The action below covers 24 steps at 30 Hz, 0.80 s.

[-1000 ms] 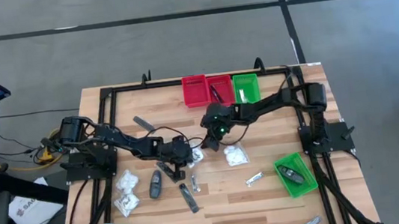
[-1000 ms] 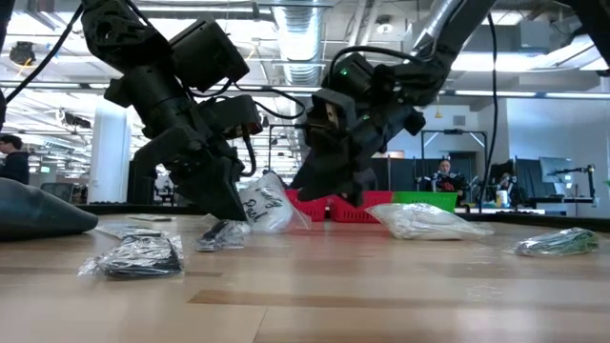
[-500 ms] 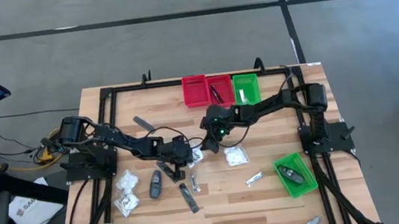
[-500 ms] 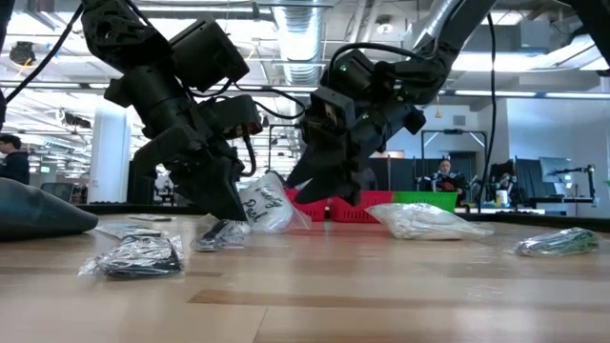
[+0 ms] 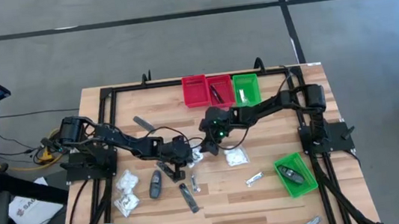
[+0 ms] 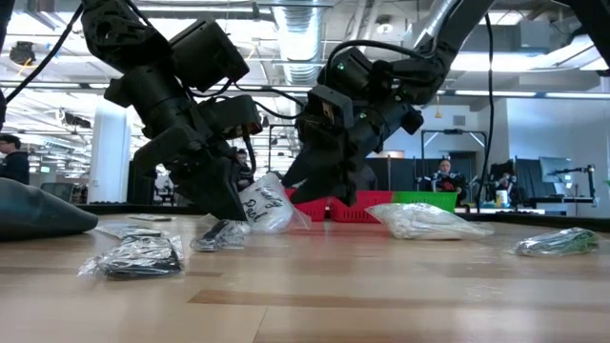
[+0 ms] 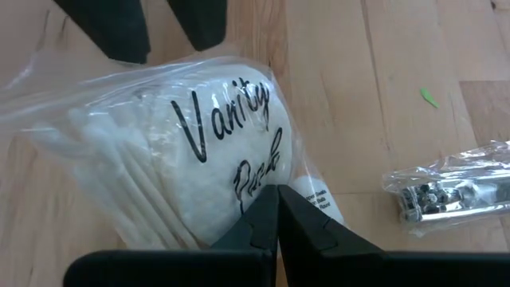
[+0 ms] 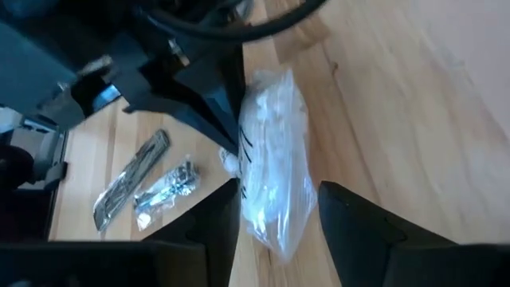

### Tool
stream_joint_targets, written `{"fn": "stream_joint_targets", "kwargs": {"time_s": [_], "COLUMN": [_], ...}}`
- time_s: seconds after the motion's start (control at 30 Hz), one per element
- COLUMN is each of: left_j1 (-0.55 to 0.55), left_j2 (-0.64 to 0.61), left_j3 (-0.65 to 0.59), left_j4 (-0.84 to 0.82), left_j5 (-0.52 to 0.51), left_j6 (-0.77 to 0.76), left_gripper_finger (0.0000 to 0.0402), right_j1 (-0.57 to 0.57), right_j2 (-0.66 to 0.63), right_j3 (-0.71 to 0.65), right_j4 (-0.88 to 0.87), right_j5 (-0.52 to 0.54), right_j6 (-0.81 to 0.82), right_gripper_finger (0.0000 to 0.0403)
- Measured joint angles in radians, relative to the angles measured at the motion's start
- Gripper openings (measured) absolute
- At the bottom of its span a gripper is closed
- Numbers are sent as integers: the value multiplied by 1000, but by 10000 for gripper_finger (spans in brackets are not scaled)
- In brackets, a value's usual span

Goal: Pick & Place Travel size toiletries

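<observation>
Your left hand (image 5: 187, 157) is low at the middle of the desk (image 5: 270, 202), clenched on the edge of a clear packet (image 7: 183, 151) printed "Vanity Pack", with white swabs and pads inside. In the left wrist view its fingers (image 7: 275, 219) meet tip to tip on the plastic, and the bag fans out ahead of them, held up on edge.

Your right hand (image 5: 208, 142) hangs just beyond that same packet (image 8: 275, 167), opposite your left. Its fingers (image 8: 355, 215) are spread, one on each side of the bag's far end. I can't tell whether they touch the plastic. In the low view both hands (image 6: 329, 186) converge on the packet (image 6: 265, 205) from either side.

Just beside your left hand lies a small packet of dark bits (image 7: 458, 187), and a slim dark stick (image 8: 131, 179) lies a little farther out. A second white packet (image 5: 235, 155) lies near your right hand. Two more (image 5: 126, 192) lie well behind your left hand. The red and green bins (image 5: 221, 89) stand at the far edge, well beyond your right hand.
</observation>
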Motion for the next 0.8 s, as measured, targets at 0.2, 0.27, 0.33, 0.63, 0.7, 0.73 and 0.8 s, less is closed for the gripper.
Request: {"fn": "stream_joint_targets", "kwargs": {"time_s": [0.2,0.27,0.33,0.63,0.7,0.73,0.8], "left_j1": [0,0,0,-1,-1,-1,-1], "left_j2": [0,0,0,0,0,0,0], "left_j3": [0,0,0,-1,-1,-1,-1], "left_j4": [3,4,5,11,12,12,11], "left_j5": [0,1,0,3,4,4,4], "left_j6": [15,15,15,18,18,18,18], "left_gripper_finger": [1,1,1,1,1,1,1], "right_j1": [0,0,1,23,27,29,31], "right_j2": [19,21,19,76,97,103,112], "right_j3": [0,-3,1,54,72,83,99], "right_j4": [12,1,12,2,-6,-5,-19], "right_j5": [-1,-5,-9,-83,-111,-124,-133], "right_j6": [1,1,1,-17,-23,-23,-26], "right_gripper_finger": [154,154,154,146,141,137,130]}}
